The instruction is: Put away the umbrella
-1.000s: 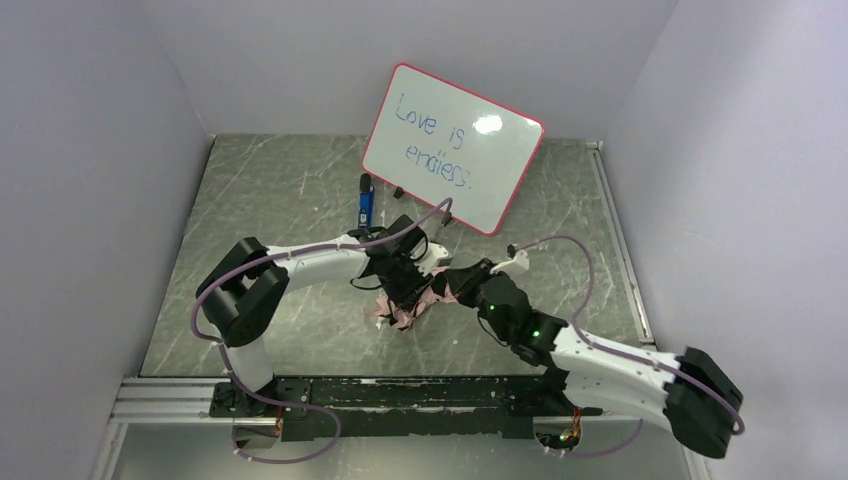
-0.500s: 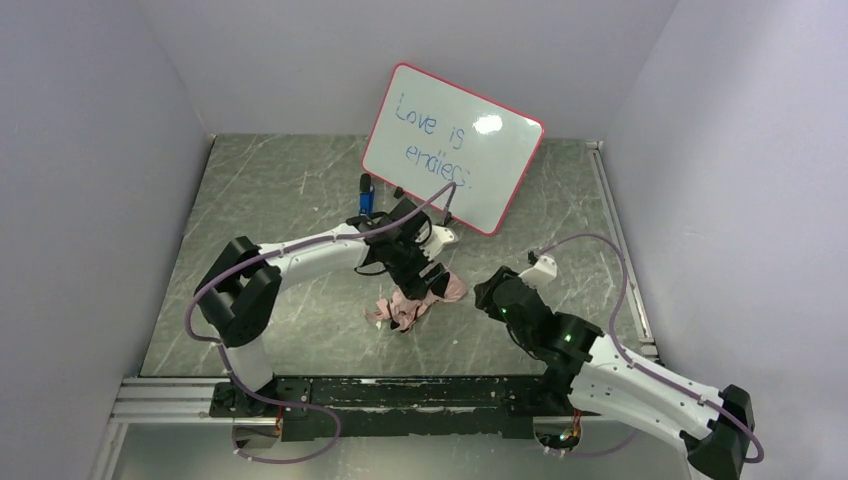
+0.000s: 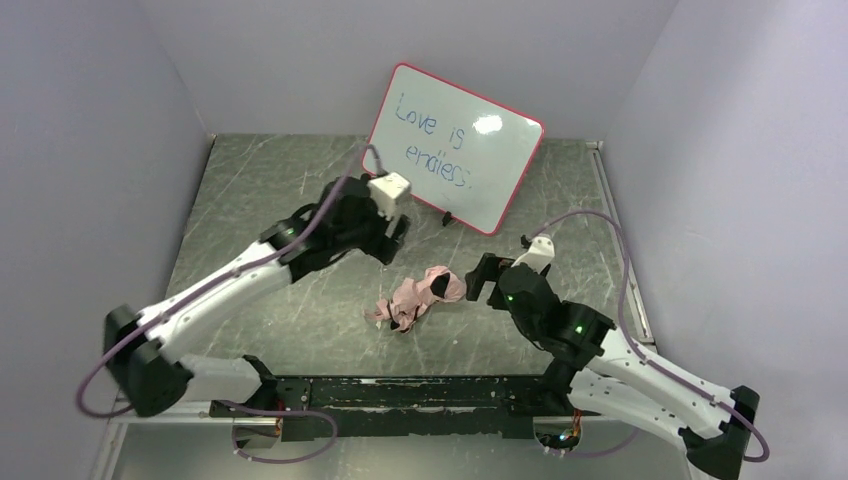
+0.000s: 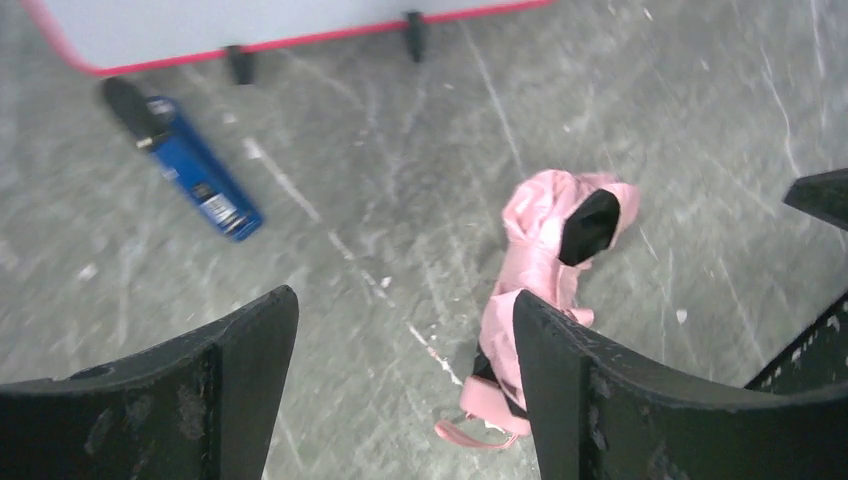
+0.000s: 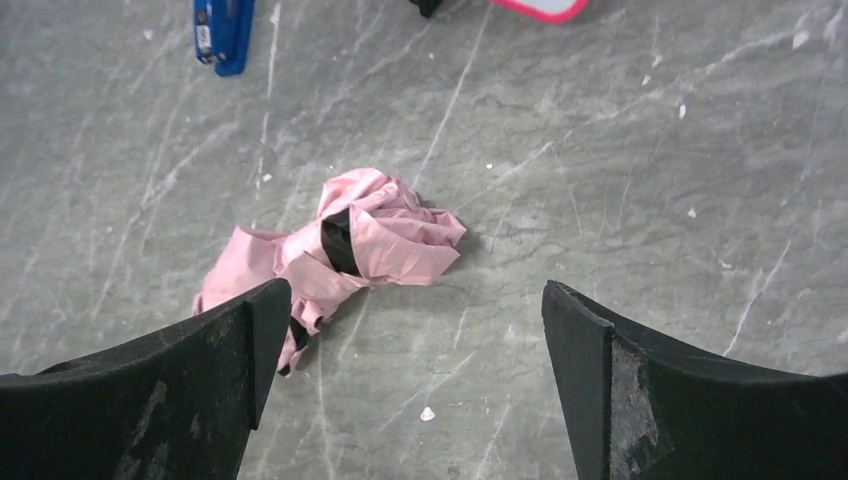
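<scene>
Umbrella point(image 3: 420, 297) lies bunched mid-frame on the tabletop point(image 3: 260, 190). I just let go: left pincer point(image 4: 400, 330) and right pincer point(image 5: 410, 300) backed off, wide and empty. Looks wrapped up now.

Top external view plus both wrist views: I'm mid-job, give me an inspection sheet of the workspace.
Surface: grey marbled table, scuffed, with small white specks.
Job's things: pink umbrella collapsed and crumpled, a black band across it, lying loose mid-table; nothing holds it.
Clutter: blue stapler lying flat near the whiteboard's feet; red-framed whiteboard standing at the far side, handwriting on it.
Grippers: left gripper and right gripper both have jaws wide apart and empty, on either side of the umbrella.
Cables: purple cables loop along both arms, none on the umbrella.
Surroundings: plain walls on three sides.
</scene>
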Robot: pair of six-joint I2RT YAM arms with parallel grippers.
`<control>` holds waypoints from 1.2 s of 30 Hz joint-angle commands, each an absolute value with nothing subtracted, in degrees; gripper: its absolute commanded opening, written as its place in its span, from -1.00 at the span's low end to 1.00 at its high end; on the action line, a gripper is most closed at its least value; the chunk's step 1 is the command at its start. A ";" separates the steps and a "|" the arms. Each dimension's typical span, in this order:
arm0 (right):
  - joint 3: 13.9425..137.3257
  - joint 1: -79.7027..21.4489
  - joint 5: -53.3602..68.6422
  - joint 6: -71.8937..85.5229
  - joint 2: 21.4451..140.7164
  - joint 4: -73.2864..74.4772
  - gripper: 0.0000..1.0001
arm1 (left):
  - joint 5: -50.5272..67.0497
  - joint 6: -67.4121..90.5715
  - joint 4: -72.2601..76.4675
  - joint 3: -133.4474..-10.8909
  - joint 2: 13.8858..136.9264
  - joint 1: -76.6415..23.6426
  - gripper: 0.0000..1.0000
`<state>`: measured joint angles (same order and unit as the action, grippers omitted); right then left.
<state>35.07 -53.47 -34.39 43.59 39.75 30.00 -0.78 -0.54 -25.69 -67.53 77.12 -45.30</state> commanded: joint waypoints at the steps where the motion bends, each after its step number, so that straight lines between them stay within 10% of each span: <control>1: 38.57 -53.51 -36.90 39.96 35.64 31.62 1.00 | -18.40 11.46 -27.12 -62.56 65.25 -45.00 0.64; 14: 47.04 -53.52 -41.98 27.50 27.85 38.53 1.00 | -34.88 22.87 -46.25 -55.65 32.33 -45.00 0.95; 36: 46.26 -53.50 -44.86 27.03 27.58 37.80 1.00 | -36.55 21.71 -41.08 -48.71 28.10 -45.00 0.95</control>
